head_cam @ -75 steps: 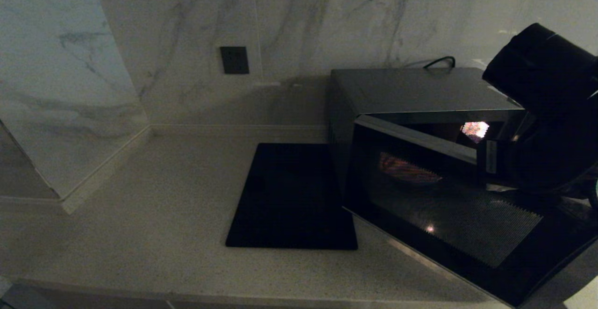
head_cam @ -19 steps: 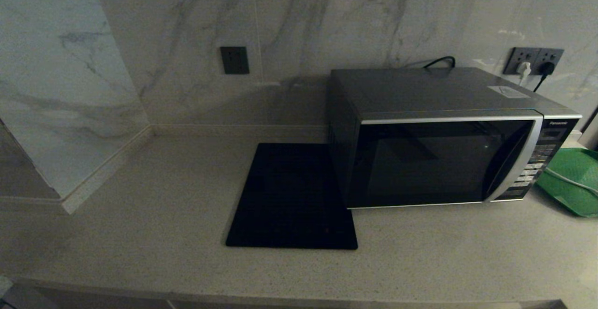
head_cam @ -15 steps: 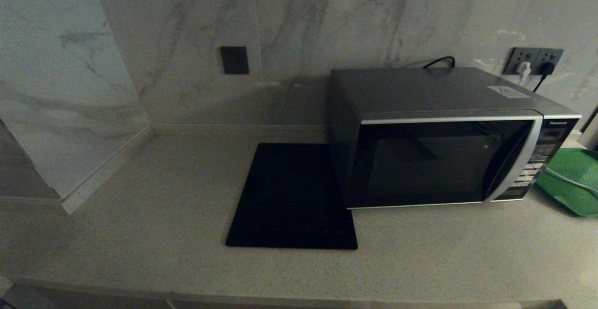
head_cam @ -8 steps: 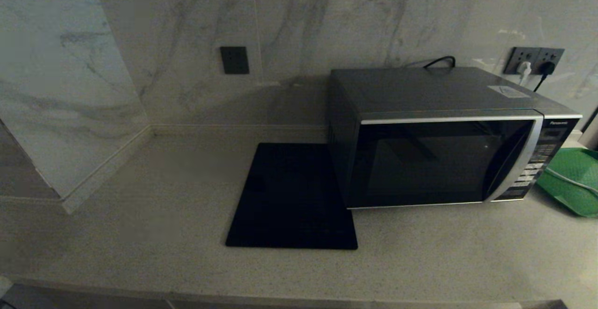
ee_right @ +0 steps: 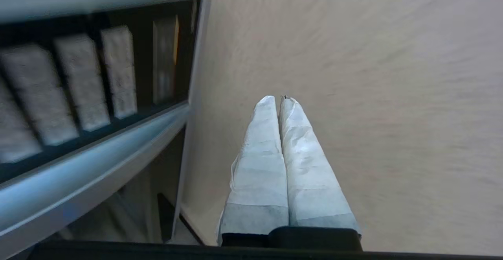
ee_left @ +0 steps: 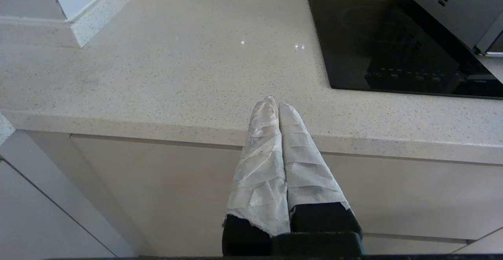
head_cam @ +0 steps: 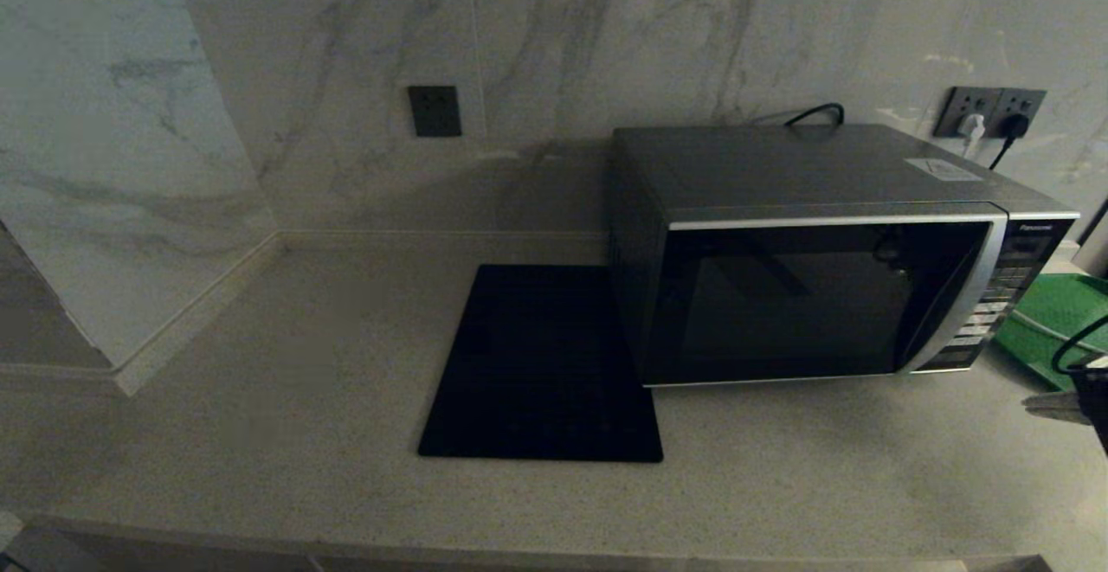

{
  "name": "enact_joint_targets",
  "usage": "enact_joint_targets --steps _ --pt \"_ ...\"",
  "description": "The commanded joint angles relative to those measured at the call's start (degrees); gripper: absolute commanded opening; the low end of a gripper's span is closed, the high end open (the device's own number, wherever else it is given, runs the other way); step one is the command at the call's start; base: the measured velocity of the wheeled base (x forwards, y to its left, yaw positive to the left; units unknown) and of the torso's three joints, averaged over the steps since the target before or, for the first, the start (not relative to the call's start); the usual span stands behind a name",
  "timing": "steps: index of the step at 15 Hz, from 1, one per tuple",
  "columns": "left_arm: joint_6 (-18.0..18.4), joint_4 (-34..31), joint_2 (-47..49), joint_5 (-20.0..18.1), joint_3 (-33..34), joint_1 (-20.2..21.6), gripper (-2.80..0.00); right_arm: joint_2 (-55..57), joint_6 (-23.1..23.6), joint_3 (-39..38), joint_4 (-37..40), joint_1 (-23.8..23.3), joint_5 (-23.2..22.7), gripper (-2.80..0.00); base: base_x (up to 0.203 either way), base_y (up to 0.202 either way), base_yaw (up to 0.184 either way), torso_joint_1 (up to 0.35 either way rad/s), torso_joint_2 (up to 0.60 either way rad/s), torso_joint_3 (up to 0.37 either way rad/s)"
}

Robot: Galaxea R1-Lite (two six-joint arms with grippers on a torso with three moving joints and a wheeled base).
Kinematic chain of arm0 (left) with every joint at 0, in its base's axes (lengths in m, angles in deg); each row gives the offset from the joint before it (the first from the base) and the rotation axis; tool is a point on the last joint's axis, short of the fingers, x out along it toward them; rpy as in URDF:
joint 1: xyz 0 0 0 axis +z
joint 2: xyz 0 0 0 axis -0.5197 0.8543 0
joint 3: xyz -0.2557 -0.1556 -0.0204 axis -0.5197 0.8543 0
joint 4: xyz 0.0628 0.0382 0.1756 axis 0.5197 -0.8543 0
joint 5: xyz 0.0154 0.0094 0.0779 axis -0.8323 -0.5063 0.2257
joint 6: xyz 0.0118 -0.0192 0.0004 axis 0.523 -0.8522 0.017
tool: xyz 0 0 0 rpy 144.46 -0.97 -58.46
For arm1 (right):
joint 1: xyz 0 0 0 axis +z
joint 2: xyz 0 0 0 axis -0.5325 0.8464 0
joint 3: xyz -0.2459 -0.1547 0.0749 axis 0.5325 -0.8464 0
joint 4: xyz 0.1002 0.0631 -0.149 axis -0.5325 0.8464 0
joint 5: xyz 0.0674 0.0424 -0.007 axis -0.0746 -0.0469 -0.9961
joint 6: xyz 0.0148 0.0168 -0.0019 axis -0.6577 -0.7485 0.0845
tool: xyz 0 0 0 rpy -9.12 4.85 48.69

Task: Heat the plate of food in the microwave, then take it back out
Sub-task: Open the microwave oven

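1. Silver-grey microwave (head_cam: 822,252) was recorded on the speckled counter (head_cam: 303,399) in the head view, door closed, dark glass toward the camera. A black glass cooktop (head_cam: 541,364) was noted touching its left side.
2. Only the head view gave the whole appliance, the wall sockets (head_cam: 987,113) behind it and the green tray (head_cam: 1052,312) to its right. The plate of food was seen in no view; nothing could be made out through the dark door.
3. The left wrist view alone showed the left gripper (ee_left: 275,104), its wrapped fingers pressed together and empty, held over the front edge of the counter (ee_left: 157,75), well apart from the microwave, with the black cooktop (ee_left: 393,43) off to one side.
4. The right wrist view alone showed the button panel (ee_right: 78,79) close up, blurred; no button text could be read.
5. "Panasonic" was read on the panel top in the head view (head_cam: 1034,228). A white label (head_cam: 939,170) on the roof was noted, illegible.
6. The right gripper (ee_right: 279,99) was seen closed, fingers together, nothing held, just beside the panel's lower corner. In the head view only its tip (head_cam: 1056,406) was visible at the right edge, near the counter in front of the tray.
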Motion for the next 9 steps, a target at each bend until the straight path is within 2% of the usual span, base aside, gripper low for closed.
enact_joint_targets --steps 1,4,9 --pt "-0.07 0.0 0.0 0.02 0.01 0.0 -2.8 2.28 -0.65 0.06 -0.87 3.14 -0.19 -2.8 0.0 0.0 0.0 0.0 0.0 0.0" --pt "-0.07 0.0 0.0 0.02 0.01 0.0 -2.8 4.3 -4.33 0.22 -7.77 3.65 -0.12 -2.8 0.0 0.0 0.0 0.0 0.0 0.0" --pt "-0.07 0.0 0.0 0.02 0.01 0.0 -2.8 6.42 -8.45 3.09 -11.69 3.64 -0.12 -2.8 0.0 0.0 0.0 0.0 0.0 0.0"
